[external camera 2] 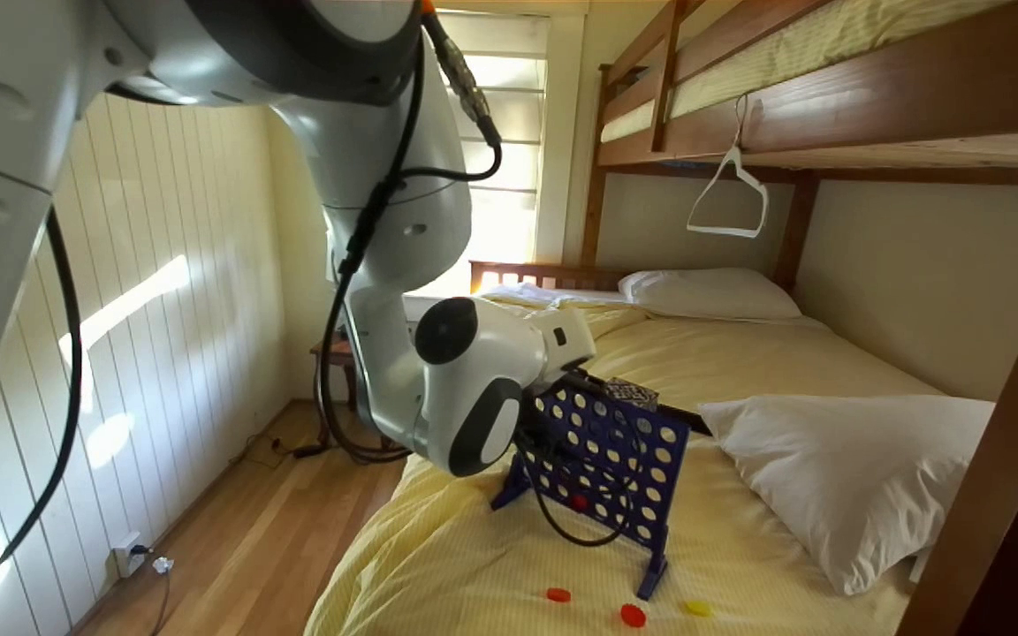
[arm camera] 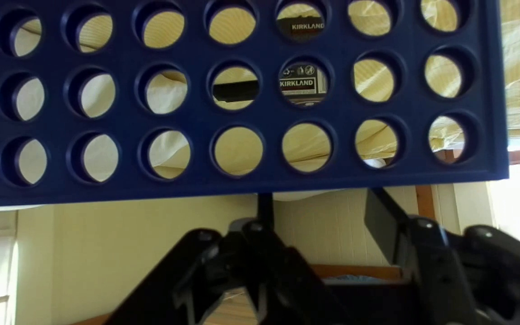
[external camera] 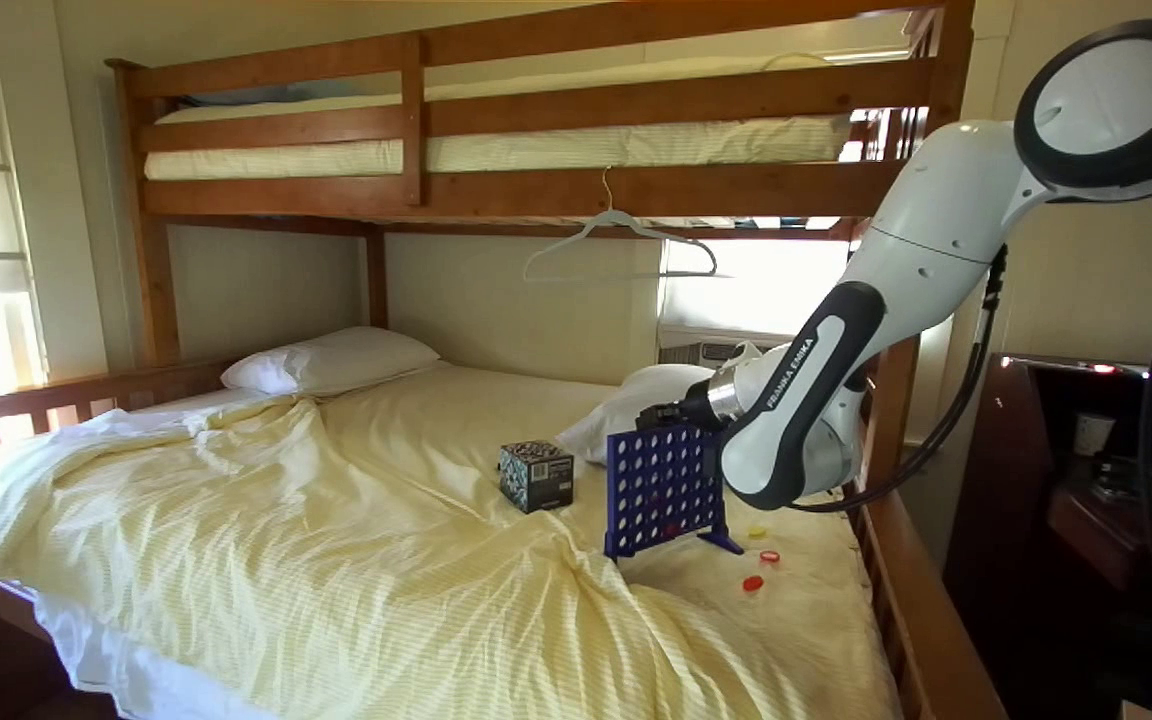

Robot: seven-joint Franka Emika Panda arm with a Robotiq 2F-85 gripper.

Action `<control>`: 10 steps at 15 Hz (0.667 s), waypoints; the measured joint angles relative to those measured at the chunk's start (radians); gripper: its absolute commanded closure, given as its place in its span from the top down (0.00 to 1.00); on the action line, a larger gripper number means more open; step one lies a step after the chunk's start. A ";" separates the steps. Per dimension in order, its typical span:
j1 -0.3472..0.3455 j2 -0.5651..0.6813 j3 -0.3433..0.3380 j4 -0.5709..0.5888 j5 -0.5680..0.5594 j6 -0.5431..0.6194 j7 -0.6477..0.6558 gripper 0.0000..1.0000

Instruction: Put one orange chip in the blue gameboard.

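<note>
The blue gameboard (external camera: 713,505) stands upright on the bed, and its holed face fills the upper part of the wrist view. At the board's top edge, my gripper (arm camera: 319,195) is open, its two fingers (arm camera: 382,221) wide apart. Nothing shows between them; the very tips are hidden behind that edge. A reddish-orange chip (external camera 2: 579,502) shows at a low hole of the board; whether it sits inside or behind, I cannot tell. On the bed lie two more orange-red chips, (external camera: 753,583) one nearer the front and the other chip (external camera: 770,557) just behind it.
A yellow chip (external camera 2: 697,609) lies near the board's foot. Beyond the board sits a small dark patterned box (external camera: 536,476). A white pillow (external camera 2: 845,477) rests beside it. The upper bunk's rail (external camera: 536,195) runs overhead with a hanger (external camera: 613,216). A wooden bed rail (external camera: 921,610) borders the mattress.
</note>
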 measured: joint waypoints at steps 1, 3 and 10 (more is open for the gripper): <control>0.000 -0.003 0.002 -0.002 0.000 -0.004 0.000 0.96; 0.001 -0.008 0.005 -0.007 0.000 -0.012 0.000 1.00; -0.004 -0.010 0.010 -0.018 -0.021 0.011 0.014 1.00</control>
